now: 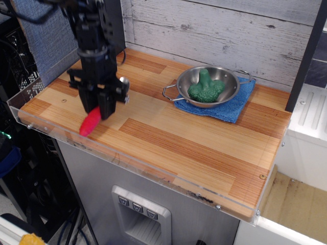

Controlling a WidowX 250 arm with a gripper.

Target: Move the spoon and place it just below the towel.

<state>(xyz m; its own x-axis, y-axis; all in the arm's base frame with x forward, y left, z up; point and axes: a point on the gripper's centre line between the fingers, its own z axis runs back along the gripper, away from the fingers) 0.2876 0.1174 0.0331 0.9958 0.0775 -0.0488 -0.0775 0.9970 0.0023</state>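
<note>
The gripper [101, 109] is clamped on the spoon [92, 121] near the bench's [194, 148] left front edge; the red handle slants down and out below the fingers (its silver bowl peeks out behind them). Well apart to the right, the towel [232, 107] lies under a steel bowl [225, 76] holding a green toy [205, 89].

The gripper [101, 108] hides most of the spoon [91, 122], only the red handle end and a sliver of bowl peek out. Arm's cut off up top, and the steel bowl [208, 87] covers most of the towel [232, 106].
</note>
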